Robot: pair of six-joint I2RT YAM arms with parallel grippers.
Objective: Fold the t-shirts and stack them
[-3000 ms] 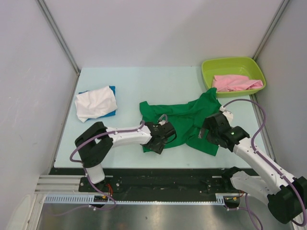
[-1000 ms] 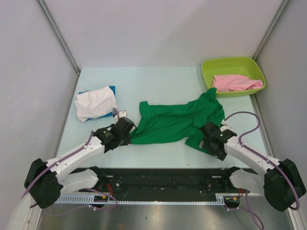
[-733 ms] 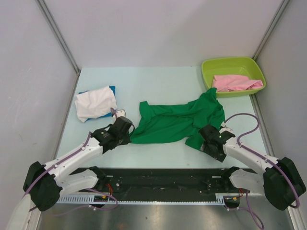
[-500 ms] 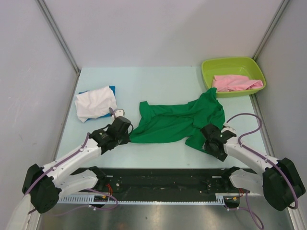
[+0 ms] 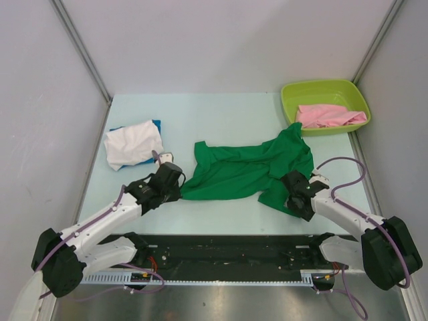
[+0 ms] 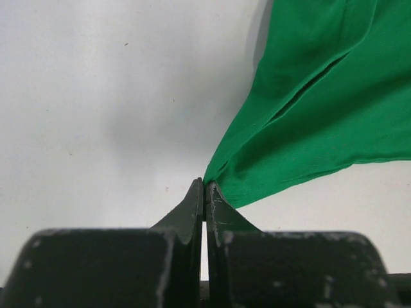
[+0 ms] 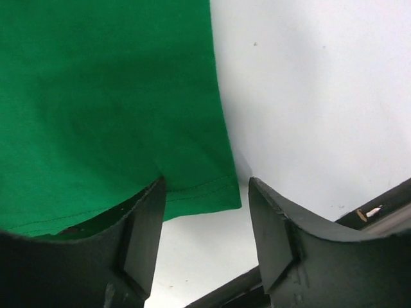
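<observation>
Pale table, grey walls; left claw pinching green t-shirt corner; right claw apart astride hem.

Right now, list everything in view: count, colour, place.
green shirt: one, bright green, spread crumpled mid-table
white shirt: one, white, folded at the table's left, on top of the blue one
blue shirt: one, blue, under the white shirt, only its edges showing
pink shirt: one, pink, bundled inside the tub
tub: one, lime green, far right corner
table: one, pale blue-white, under everything
left hand: one, black, shut on the green shirt's near left corner
right hand: one, black, open at the green shirt's near right hem
</observation>
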